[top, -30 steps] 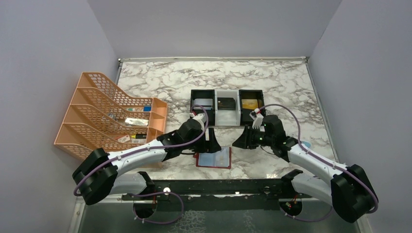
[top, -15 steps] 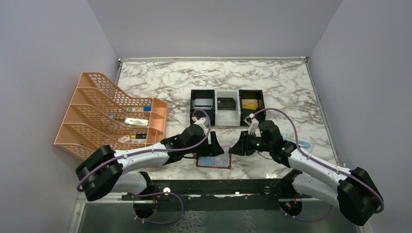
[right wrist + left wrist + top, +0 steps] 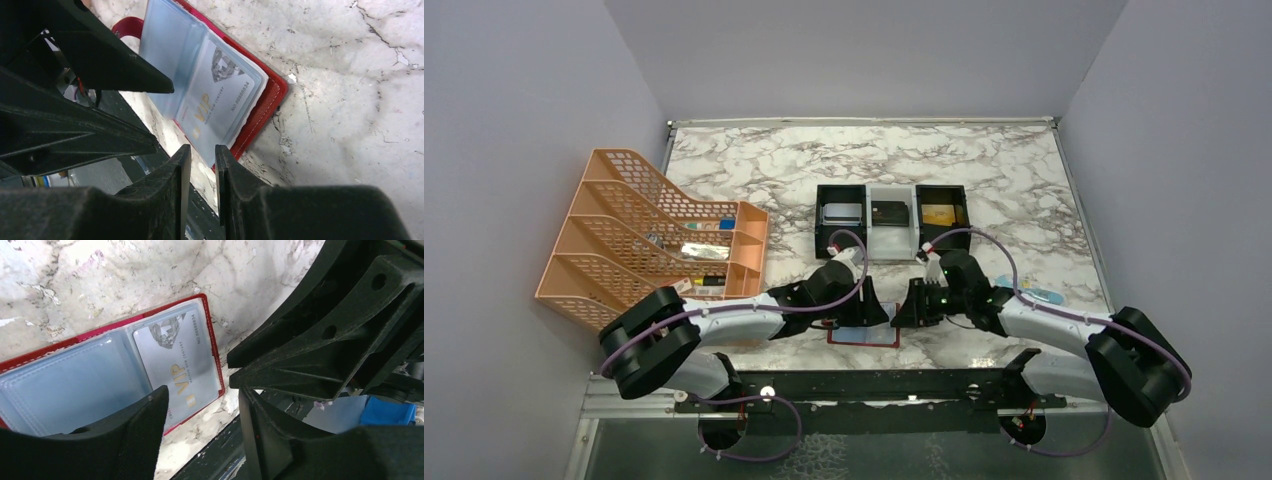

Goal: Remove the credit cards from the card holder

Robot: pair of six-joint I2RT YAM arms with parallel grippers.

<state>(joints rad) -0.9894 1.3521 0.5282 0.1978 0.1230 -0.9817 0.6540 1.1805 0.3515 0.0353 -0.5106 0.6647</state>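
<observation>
The card holder (image 3: 864,337) lies open and flat on the marble tabletop (image 3: 774,165), close to the near edge and between the two arms. Its red border (image 3: 212,347) frames pale blue sleeves. Under the clear sleeve on one side sits a silvery credit card (image 3: 177,360) printed "VIP".

The left claw (image 3: 869,310) hangs over the holder's middle, released, its fingers well apart with nothing between them. The right claw (image 3: 909,305) is at the holder's right edge, unclenched. Its fingers (image 3: 182,165) leave only a slim gap, and their tips are just by the near corner of the sleeve over the card. I see nothing caught between them.

Beyond the claws stands a black-and-white tray (image 3: 891,192) with three compartments, holding a silvery, a black and a gold card. An orange file rack (image 3: 624,240) stands off to the left. A light-blue packet (image 3: 1044,296) lies by the right arm.
</observation>
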